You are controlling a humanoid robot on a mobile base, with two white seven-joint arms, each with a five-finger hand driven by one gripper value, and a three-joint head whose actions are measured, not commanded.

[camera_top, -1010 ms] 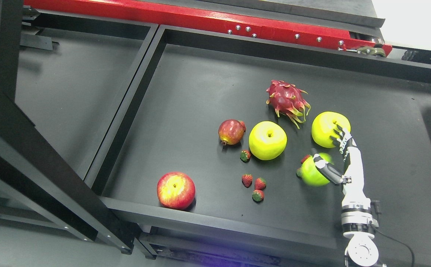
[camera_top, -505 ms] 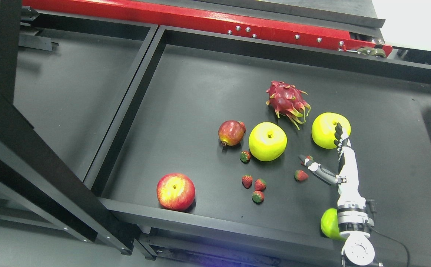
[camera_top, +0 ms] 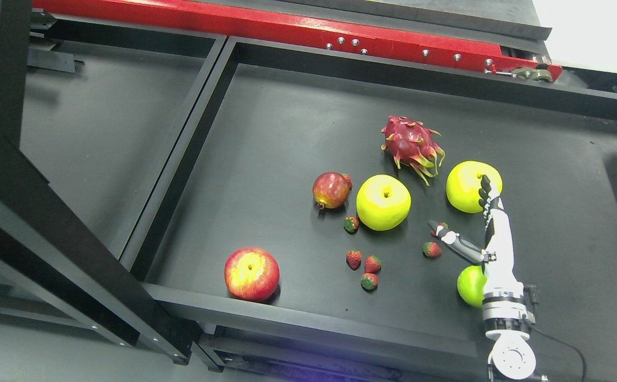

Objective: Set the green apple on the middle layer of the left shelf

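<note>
The right hand [camera_top: 491, 233] hangs with fingers spread and empty, the green apple [camera_top: 470, 285] lying loose on the shelf tray [camera_top: 266, 159] at its seven o'clock, beside the wrist.

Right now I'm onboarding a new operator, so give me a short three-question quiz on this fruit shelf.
1. True or false: the right hand grips the small round green apple.
2. How many small red strawberries lie on the black shelf tray?
3. Which sits nearest the front lip: A) spiky pink dragon fruit, B) shiny red apple, C) dark red pomegranate?

Key: 1 false, the hand is open and the apple lies by the wrist; 2 seven; 3 B.
</note>
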